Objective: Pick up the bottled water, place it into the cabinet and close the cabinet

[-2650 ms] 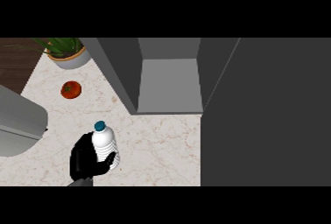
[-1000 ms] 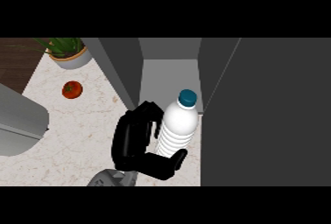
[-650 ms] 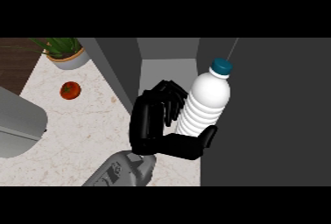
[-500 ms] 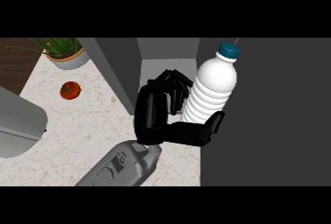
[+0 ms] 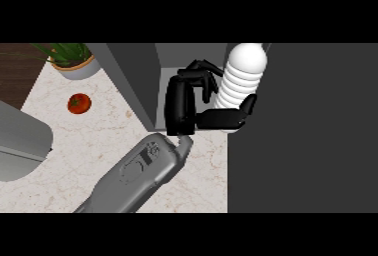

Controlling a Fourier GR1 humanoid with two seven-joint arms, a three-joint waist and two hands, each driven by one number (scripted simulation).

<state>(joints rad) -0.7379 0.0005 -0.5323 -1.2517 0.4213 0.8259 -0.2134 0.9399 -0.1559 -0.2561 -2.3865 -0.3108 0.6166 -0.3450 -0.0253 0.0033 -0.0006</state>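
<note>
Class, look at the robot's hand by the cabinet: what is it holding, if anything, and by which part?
The left hand holds the white ribbed plastic water bottle by its lower body, fingers on one side, thumb across the base.

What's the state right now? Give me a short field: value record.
held object: bottled water, upright
holder: left hand, fingers curled round it
bottle position: at the open cabinet compartment
right hand: not in view
cabinet door: open
counter items: tomato, potted plant
</note>
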